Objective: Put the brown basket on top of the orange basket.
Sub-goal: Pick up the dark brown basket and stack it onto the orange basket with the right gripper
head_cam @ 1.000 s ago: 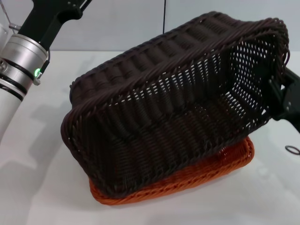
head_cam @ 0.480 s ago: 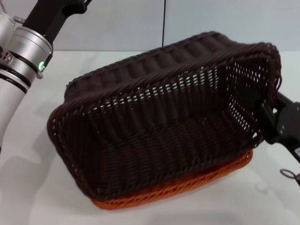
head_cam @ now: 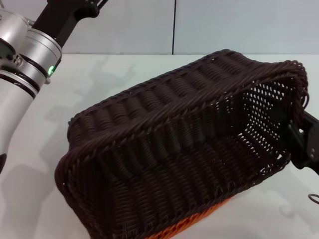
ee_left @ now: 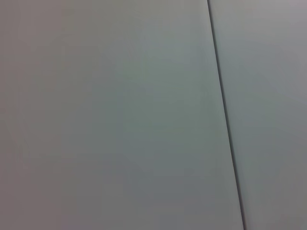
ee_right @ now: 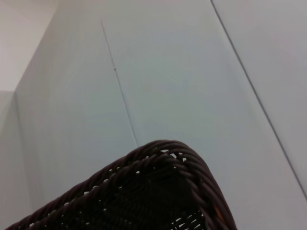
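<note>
My right tool [head_cam: 299, 144] sits at the right-hand short end of the brown basket [head_cam: 179, 164], pressed against the weave there and apparently carrying it, though I cannot tell how its fingers stand. The basket hangs tilted, its opening turned toward my head, long axis running from near-left to far-right across the white tabletop [head_cam: 124, 74]. The orange basket [head_cam: 194, 228] lies directly beneath, only a sliver showing under the near edge. As I judge it, the coming move is to level the brown basket and lower it squarely. My left arm [head_cam: 22, 64] is raised at the left, idle, its tool out of sight.
</note>
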Available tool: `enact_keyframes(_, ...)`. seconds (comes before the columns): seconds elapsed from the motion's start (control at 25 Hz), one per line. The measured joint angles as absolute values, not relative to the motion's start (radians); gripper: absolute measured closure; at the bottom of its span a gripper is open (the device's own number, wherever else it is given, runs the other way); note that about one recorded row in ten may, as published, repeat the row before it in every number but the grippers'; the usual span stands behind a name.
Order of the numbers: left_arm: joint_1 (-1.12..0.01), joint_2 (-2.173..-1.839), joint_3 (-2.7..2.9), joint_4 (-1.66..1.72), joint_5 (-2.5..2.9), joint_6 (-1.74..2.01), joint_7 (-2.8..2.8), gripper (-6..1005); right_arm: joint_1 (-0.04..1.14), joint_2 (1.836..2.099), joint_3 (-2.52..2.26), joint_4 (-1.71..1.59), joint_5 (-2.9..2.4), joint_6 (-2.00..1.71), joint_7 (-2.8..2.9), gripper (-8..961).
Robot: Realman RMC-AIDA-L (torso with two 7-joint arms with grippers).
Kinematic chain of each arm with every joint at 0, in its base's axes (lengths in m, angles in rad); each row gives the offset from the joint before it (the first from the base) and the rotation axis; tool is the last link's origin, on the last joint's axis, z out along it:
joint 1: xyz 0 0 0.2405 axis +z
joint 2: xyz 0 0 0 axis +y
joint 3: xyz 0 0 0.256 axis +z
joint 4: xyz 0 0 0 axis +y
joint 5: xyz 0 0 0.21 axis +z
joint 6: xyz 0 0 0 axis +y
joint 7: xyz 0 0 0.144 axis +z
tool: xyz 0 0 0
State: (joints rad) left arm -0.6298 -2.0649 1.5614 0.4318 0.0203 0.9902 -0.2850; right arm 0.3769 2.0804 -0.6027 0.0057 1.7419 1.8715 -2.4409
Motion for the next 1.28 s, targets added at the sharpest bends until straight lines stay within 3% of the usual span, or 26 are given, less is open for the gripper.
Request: enact_keyframes(1.28, -0.665, -2.066, 1.586, 0.431, 0.021, 0.969, -0.264, 157, 0.346, 2.086, -0.657, -0.024, 1.735, 1.885, -2.298, 743)
